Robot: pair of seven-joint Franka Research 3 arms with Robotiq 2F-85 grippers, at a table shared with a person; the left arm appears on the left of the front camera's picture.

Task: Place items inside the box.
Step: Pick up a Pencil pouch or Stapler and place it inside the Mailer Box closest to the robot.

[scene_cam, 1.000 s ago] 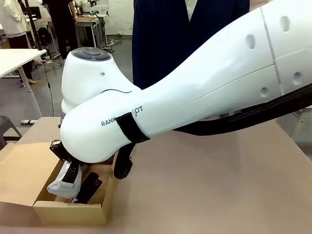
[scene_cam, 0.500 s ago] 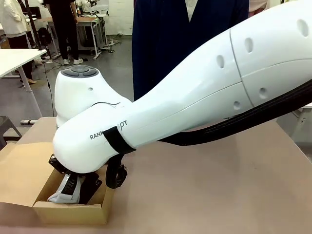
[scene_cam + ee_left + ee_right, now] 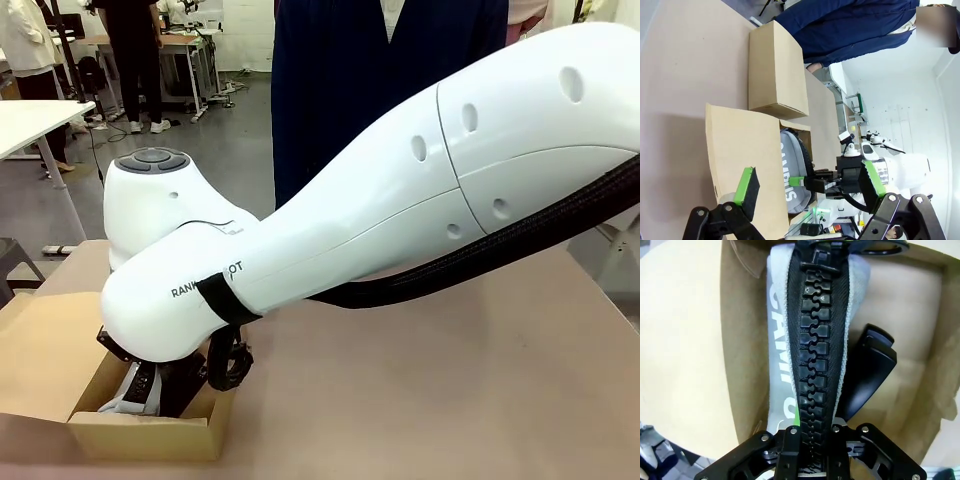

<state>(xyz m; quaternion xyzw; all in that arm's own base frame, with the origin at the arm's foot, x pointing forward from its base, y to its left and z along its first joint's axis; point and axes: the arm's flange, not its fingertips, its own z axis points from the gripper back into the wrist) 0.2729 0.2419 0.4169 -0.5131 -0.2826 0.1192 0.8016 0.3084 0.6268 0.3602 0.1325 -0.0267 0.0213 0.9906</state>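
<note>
1. The right gripper (image 3: 815,434) is pinching the grey pencil case (image 3: 782,340) near its middle, right on its black zip.
2. The case is lengthwise inside the box (image 3: 905,310), zip up. I cannot tell if its lower edge touches the box floor.
3. The black stapler (image 3: 867,370) lies in the box, just beside the case.
4. Go down slowly, so the case slips into the gap between the stapler and the wall by the flap (image 3: 685,340).
5. Keep the case zip up, and let go.
6. Do not push on the stapler.
7. Lift straight up, so the fingers miss the box wall.
8. The left gripper (image 3: 807,182) is spread wide and holds nothing. It should wait over the tabletop (image 3: 680,75), out of the way.
</note>
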